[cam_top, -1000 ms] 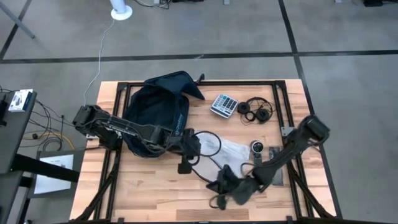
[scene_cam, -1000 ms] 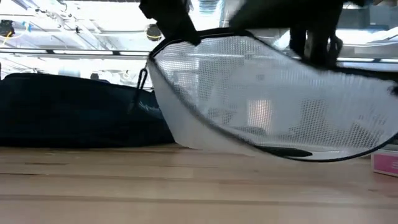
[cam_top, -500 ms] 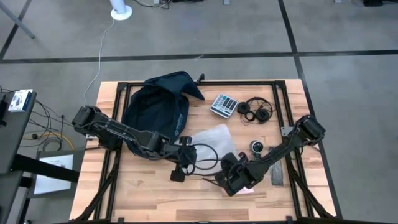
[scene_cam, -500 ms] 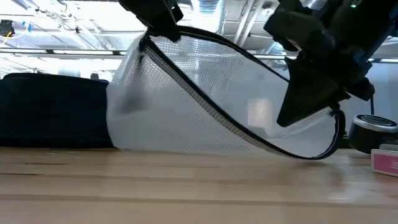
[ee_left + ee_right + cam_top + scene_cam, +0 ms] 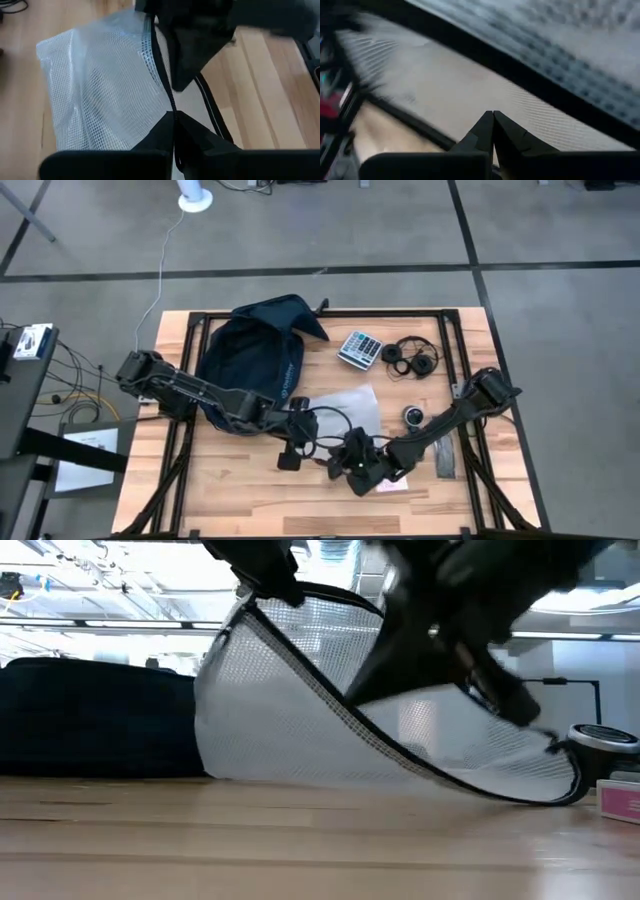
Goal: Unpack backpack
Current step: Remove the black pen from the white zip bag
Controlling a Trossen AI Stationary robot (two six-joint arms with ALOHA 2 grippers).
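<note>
Bare wood lies open along the table [image 5: 230,500] near edge and its near-left corner. The middle is blocked by the mesh pouch [image 5: 345,408] (both arms crowd it), the far left by the backpack [image 5: 255,360], the far right by calculator [image 5: 359,349] and headphones [image 5: 412,357].

— Is any text, label or number being made out anywhere?

— None is being read. Small white marks are being shown on the backpack [image 5: 252,350], and keys on the calculator [image 5: 360,348], but no character is being resolved.
</note>
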